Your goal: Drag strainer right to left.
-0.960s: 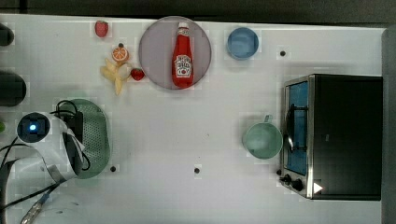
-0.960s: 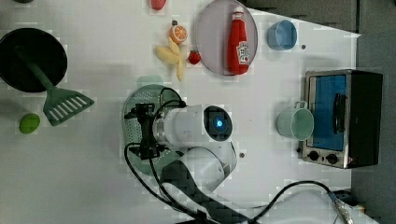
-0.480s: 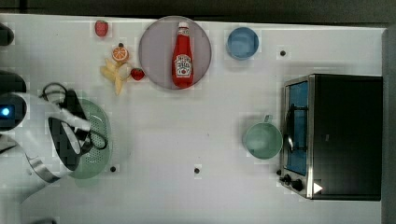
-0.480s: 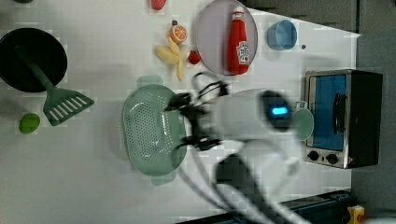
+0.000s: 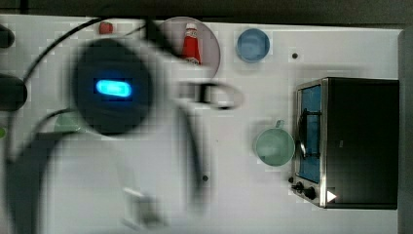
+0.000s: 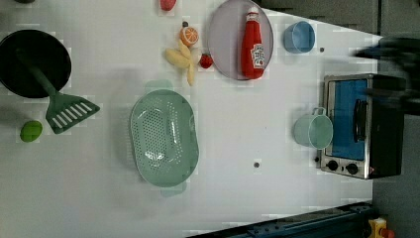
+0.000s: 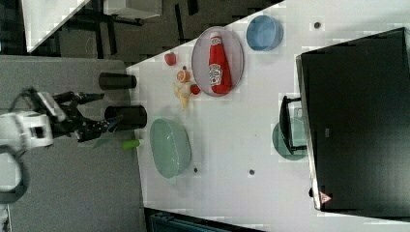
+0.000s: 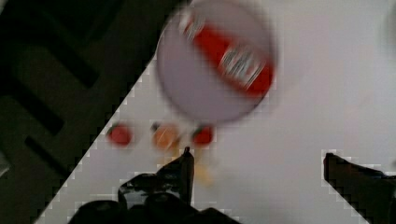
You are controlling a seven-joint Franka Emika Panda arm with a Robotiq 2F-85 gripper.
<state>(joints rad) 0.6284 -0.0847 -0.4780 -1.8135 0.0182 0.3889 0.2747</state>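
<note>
1. Bench (image 6: 99, 208): white top that carries everything.
2. Toaster oven (image 6: 359, 126): silver and black with a blue window, at the left view's right edge, knobs toward the left view's bottom.
3. Robot arm (image 7: 26, 133): white body, seen in the right view off the bench past the right view's left edge; in the top view it is a blurred mass with a blue light covering the top view's left half.
4. Strainer (image 6: 163, 138): pale green, oval, perforated, lying flat and open side up on the bench, left of centre in the left view, apart from the pincer. It sits just below the fruit, well apart from the mug.
5. Plate (image 6: 223, 44): round and grey, a red ketchup bottle (image 6: 251, 45) lying on it.
6. Black pan (image 6: 29, 62): at the left view's left edge, a green slotted spatula (image 6: 64, 111) resting from it onto the bench.
7. Mug (image 6: 313, 130): pale green, just beside the oven door.
8. Blue bowl (image 6: 298, 37): near the plate, toward the left view's right.
9. Pincer (image 8: 257, 172): fingers spread wide in the wrist view, nothing between them, held above the bench near the plate.
10. Fruit: banana (image 6: 181, 59), orange half (image 6: 188, 35), strawberry (image 6: 206, 61), lime (image 6: 30, 131).
</note>
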